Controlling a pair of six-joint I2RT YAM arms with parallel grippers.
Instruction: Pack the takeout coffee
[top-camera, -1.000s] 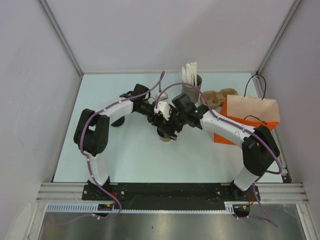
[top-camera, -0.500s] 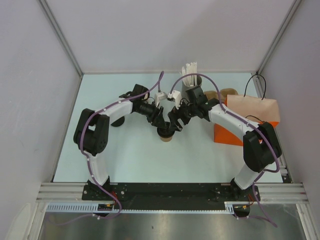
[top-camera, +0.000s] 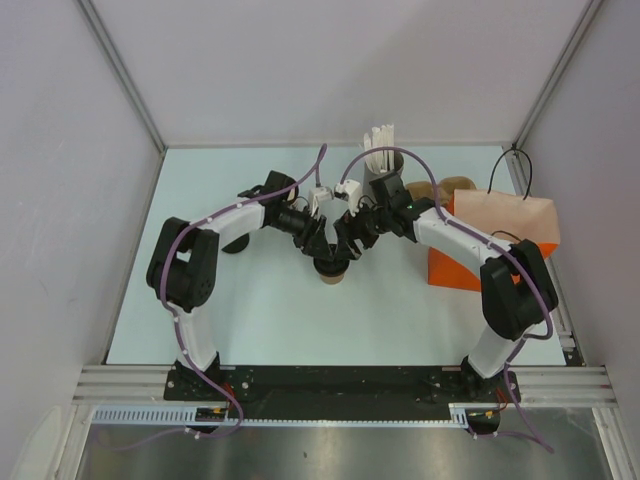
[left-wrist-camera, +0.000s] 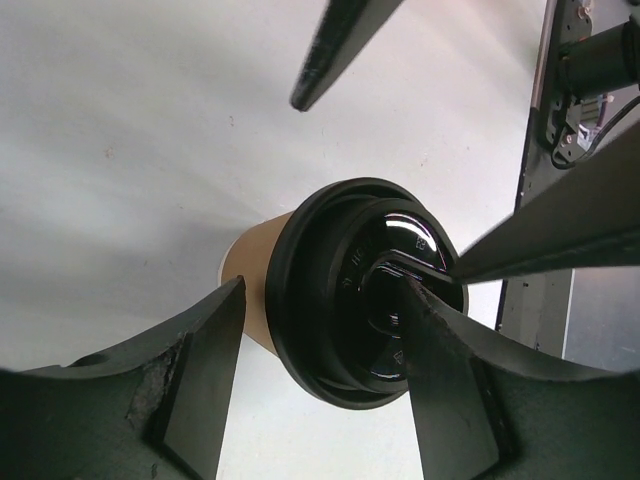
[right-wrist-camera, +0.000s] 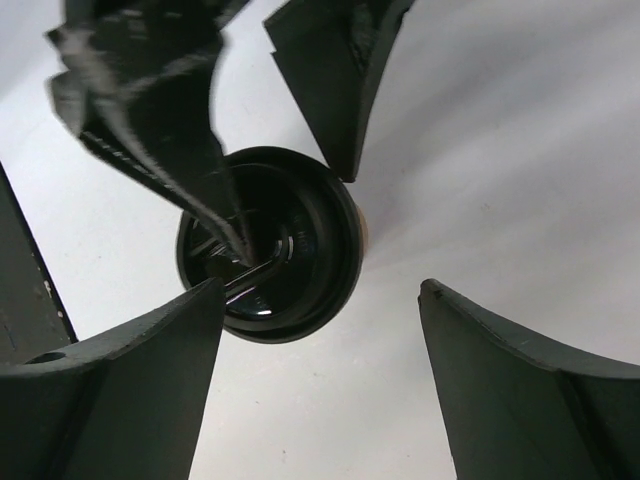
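On the worktop (top-camera: 250, 310), the bag (top-camera: 500, 225) is set at the right, presumably for loading. The left claw (left-wrist-camera: 322, 300) and the right claw (right-wrist-camera: 320, 290) are both spread open over the cup (top-camera: 331, 268), upright at centre, unbagged, probably so it can be passed across.

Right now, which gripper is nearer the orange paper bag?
Right. Right gripper: by the black-lidded tan paper cup, left of the orange paper bag; left gripper: farther left.
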